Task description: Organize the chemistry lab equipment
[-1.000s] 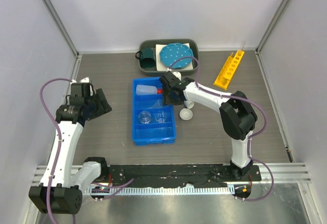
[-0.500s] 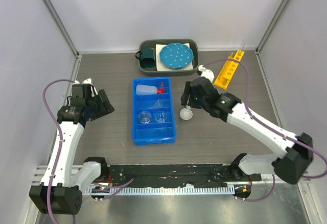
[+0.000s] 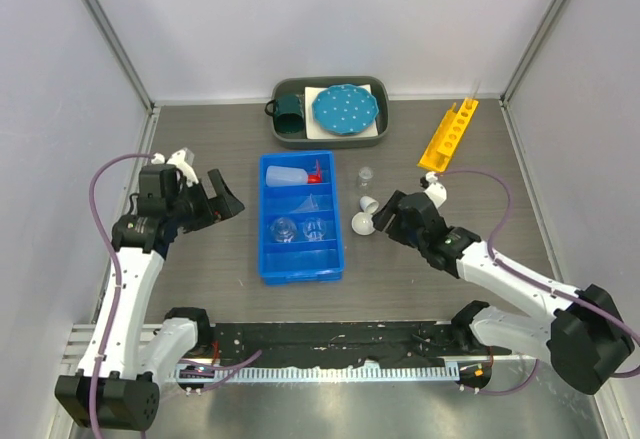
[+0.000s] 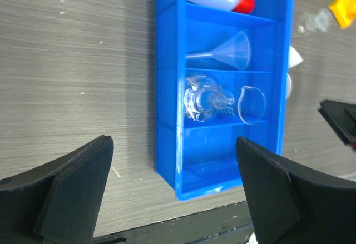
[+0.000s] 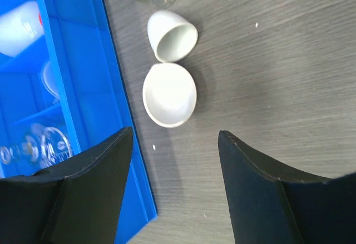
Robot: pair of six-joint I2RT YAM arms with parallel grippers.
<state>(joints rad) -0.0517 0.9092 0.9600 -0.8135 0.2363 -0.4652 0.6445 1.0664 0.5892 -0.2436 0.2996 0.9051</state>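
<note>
A blue bin point(image 3: 268, 259) holds the white squeeze bottle with red nozzle point(image 3: 290, 173), a funnel point(image 3: 308, 202), a clear flask point(image 3: 284, 228) and a beaker point(image 3: 315, 228). Two small white dishes point(image 3: 362, 222) lie on the table right of the bin, one tipped on its side point(image 5: 173, 34), one upright point(image 5: 169, 95). A small clear glass point(image 3: 364, 175) stands behind them. The yellow rack point(image 3: 448, 135) lies at the back right. My left gripper point(image 3: 225, 199) is open and empty left of the bin point(image 4: 167, 144). My right gripper point(image 3: 383, 215) is open and empty just right of the dishes.
A grey tray point(image 3: 380, 134) at the back holds a teal mug point(image 3: 290, 114) and a blue dotted plate point(image 3: 345, 109). The bin's nearest compartment point(image 4: 211, 155) holds nothing. Grey walls stand on three sides.
My right arm pulled back from the bin's far end to the near right and now hovers by the dishes. The small clear glass now shows. My left gripper moved right toward the bin.
</note>
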